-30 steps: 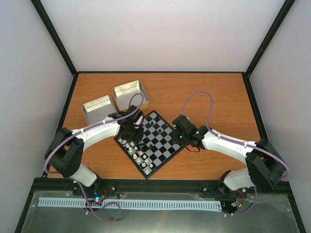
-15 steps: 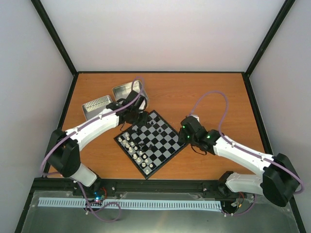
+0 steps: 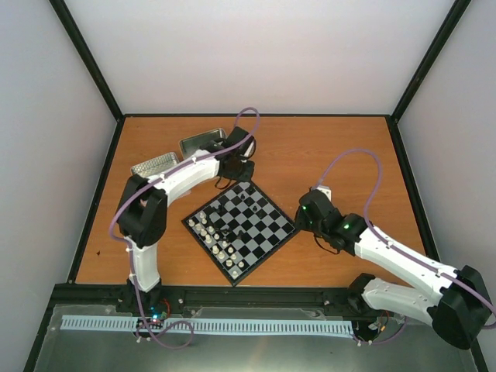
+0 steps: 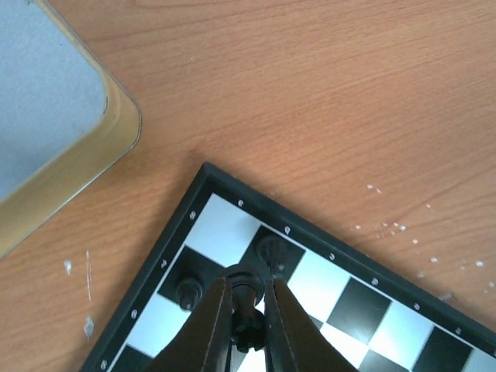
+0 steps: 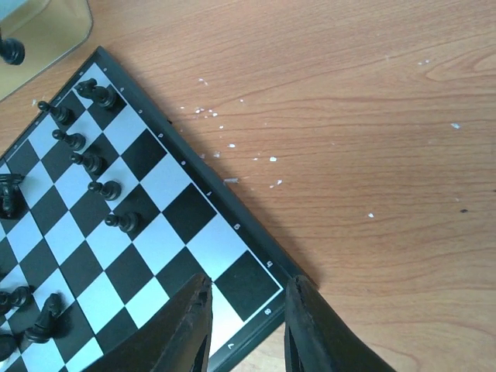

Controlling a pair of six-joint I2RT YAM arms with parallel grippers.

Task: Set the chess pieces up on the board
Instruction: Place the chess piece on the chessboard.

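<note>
Left wrist view: left end effector (image 4: 246,314) clenched on a black chess piece (image 4: 245,279) above the board (image 4: 225,223), at its twelve o'clock corner. Best lowered straight and centred, clear of neighbouring pieces (image 4: 188,293). Right end effector (image 5: 246,325) hangs parted, empty, at three o'clock.

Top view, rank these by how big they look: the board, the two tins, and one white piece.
1. Board.
2. Back tin and left tin: the left arm hides part of each, so I won't rank them.
3. White piece, smallest by far.
</note>
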